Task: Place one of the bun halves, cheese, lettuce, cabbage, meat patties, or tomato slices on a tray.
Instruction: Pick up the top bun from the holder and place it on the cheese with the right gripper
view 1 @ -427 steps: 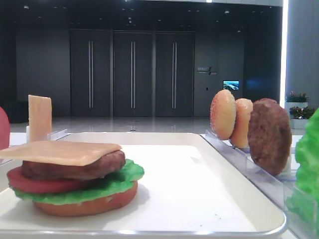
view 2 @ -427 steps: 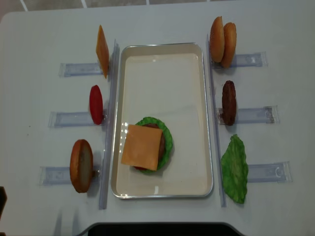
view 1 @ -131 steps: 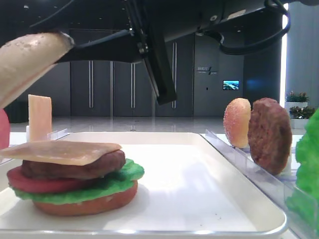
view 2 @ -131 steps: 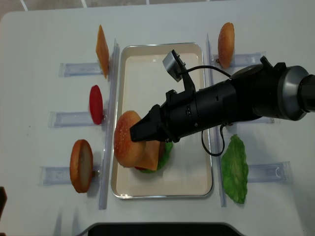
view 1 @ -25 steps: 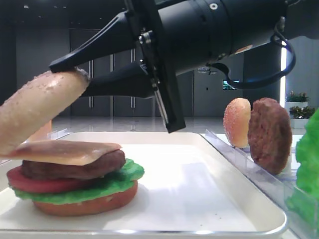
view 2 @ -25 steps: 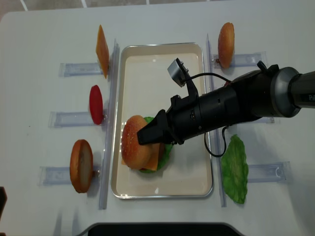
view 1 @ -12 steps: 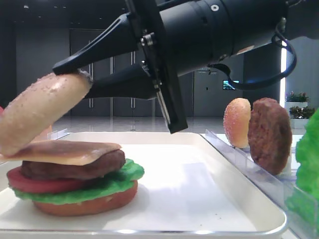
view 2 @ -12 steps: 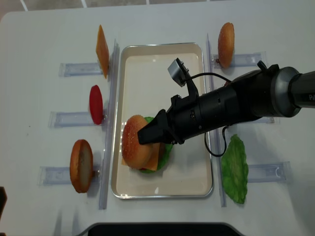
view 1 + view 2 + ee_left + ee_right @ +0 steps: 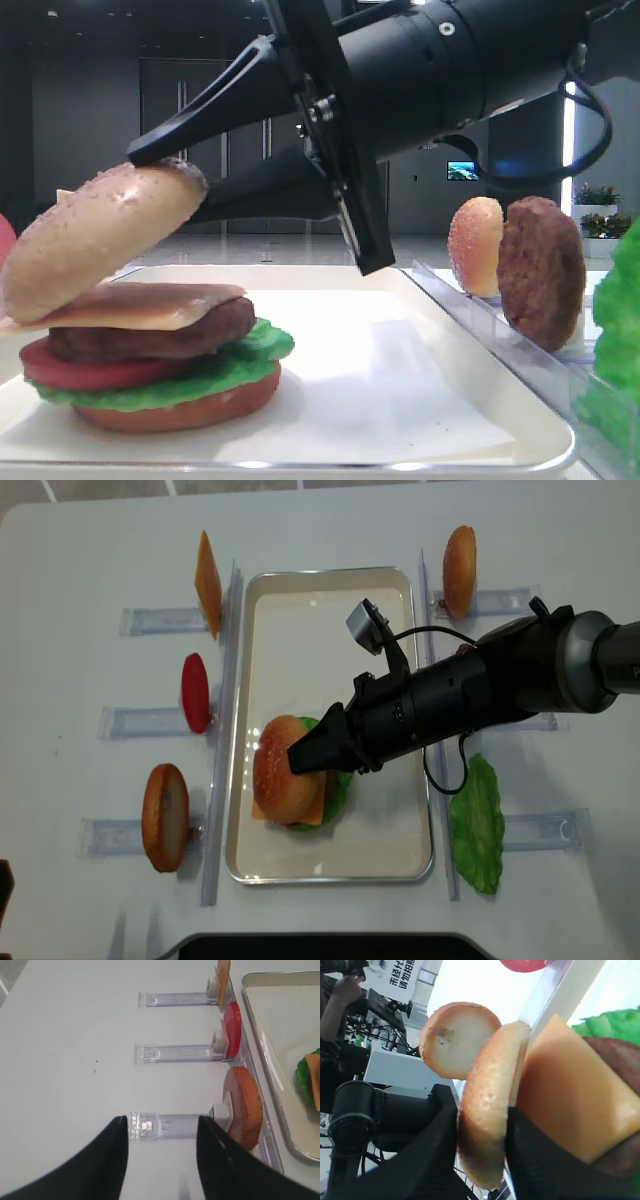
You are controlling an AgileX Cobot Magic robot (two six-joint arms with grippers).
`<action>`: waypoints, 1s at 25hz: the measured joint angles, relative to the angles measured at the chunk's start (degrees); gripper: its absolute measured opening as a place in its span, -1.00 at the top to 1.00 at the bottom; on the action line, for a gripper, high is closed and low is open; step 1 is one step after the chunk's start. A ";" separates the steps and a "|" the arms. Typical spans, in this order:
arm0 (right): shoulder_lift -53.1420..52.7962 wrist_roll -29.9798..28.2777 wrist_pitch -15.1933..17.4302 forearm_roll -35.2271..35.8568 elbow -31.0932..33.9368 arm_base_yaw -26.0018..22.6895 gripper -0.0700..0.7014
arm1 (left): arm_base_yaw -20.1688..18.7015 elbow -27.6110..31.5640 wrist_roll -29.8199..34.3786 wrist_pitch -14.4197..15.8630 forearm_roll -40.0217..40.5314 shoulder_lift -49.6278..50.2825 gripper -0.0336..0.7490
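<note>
Overhead, the right gripper (image 9: 305, 759) pinches the bun top (image 9: 285, 768), tilted, its low edge on the cheese (image 9: 300, 806) of the stack in the near half of the tray (image 9: 330, 610). The wrist view confirms fingers (image 9: 440, 1130) on both faces. Left gripper (image 9: 160, 1160) hangs apart over the table (image 9: 65, 1060); the arm hides the meat patty's rack.

Right arm (image 9: 500, 690): thick matte-black cylindrical body, greyer at the far end, tapering into a black tool (image 9: 303, 760) with two smooth wedge-shaped fingers (image 9: 180, 135). Small grey box-shaped camera (image 9: 362, 616) on a bracket, thin black cable looped beside. Left tool (image 9: 160, 1157): two glossy black tapered prongs.
</note>
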 joint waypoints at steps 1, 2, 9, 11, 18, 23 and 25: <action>0.00 0.00 -0.45 -0.08 0.00 -0.05 0.21 | 0.00 0.00 0.00 0.00 0.00 0.00 0.03; 0.00 0.00 -0.85 -0.14 0.00 -0.11 0.15 | 0.00 0.00 -0.06 0.00 0.00 0.00 0.03; -0.31 0.00 -2.48 -0.96 0.00 -0.63 -0.10 | 0.00 0.00 -0.20 0.00 0.00 0.00 0.03; -0.49 0.00 -2.93 -1.31 0.00 -0.63 -0.19 | 0.00 0.00 -0.20 0.00 0.00 0.00 0.03; -0.76 0.00 -7.52 -2.30 0.00 -0.63 -0.50 | 0.00 0.00 -0.20 0.00 0.00 0.00 0.03; -2.84 0.00 -13.46 -5.01 0.00 -0.68 -0.53 | 0.00 0.00 -0.24 0.00 0.00 0.00 0.03; -3.78 0.00 -14.05 -5.60 0.00 -0.68 -0.53 | 0.00 0.00 -0.24 0.00 0.00 0.00 0.03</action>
